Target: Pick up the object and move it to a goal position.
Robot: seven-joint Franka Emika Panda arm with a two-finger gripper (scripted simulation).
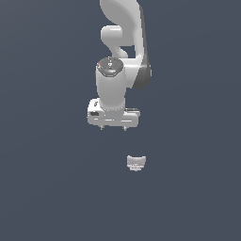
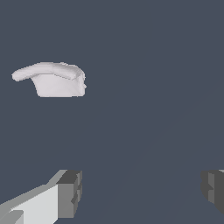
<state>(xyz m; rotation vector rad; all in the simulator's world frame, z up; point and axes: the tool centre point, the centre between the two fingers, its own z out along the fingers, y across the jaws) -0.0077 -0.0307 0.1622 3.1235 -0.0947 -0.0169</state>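
Your claw (image 1: pixel 113 127) hangs spread wide, gripping nothing. The object (image 1: pixel 136 163) lies on the bench (image 1: pixel 47 188) at its 5 o'clock, apart.

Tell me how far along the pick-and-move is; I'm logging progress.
Nothing looks done: the object lies on the surface, ungrasped. In hand is the approach: the gripper hangs apart from it, jaws open, and in the wrist view the object sits outside the fingers. Grasping, lifting and carrying remain; no goal marker shows.
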